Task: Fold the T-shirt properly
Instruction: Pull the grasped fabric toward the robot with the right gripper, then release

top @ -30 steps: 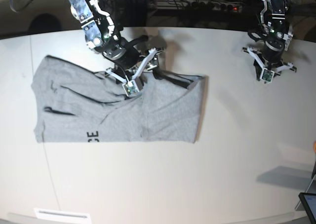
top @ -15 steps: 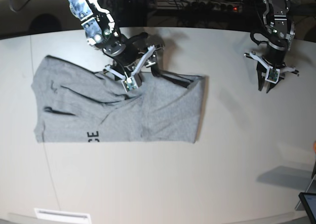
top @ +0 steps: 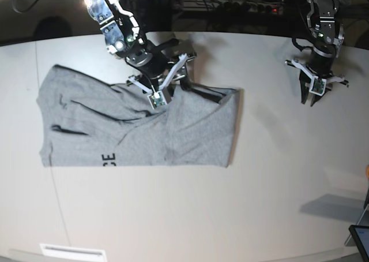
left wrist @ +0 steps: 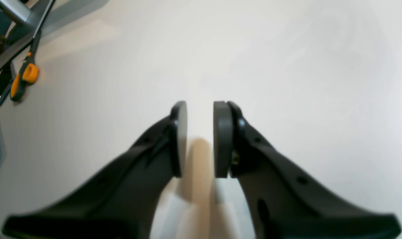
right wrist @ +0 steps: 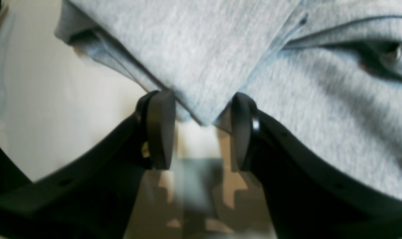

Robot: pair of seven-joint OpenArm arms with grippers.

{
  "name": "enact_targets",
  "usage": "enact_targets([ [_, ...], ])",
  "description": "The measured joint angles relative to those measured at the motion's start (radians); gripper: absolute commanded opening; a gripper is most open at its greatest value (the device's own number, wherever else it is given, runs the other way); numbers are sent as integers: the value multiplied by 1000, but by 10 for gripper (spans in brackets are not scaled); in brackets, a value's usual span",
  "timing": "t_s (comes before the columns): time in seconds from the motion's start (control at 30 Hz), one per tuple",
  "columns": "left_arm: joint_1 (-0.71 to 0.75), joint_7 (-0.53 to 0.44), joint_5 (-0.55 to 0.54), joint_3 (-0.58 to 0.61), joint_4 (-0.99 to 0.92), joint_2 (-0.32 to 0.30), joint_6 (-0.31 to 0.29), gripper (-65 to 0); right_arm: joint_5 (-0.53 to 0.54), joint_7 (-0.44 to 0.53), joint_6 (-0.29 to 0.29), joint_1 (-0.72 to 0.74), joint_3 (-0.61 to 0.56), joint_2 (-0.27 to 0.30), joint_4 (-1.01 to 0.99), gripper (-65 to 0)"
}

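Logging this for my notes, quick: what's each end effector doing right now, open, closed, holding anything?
Left end effector: slightly open, empty, over bare table.
Right end effector: open around a T-shirt corner, not clamped.

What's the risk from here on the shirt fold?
1. The right end effector is open, with a corner of the T-shirt between its fingers. If it lifts before closing, the corner may slip out.
2. That corner looks layered, so closing may catch only some layers and skew the fold.
3. The left end effector hangs over bare table, away from the shirt, so a one-sided pull may drag or bunch the cloth.
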Motion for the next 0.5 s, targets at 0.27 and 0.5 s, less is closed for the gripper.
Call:
enact_targets([
  [0.27,0,0,8,0,0,0,0,-509,1,0,0,8,0,-2,0,-647],
  [0.5,0,0,8,0,0,0,0,-509,0,-1,0,19,0,6,0,-649],
])
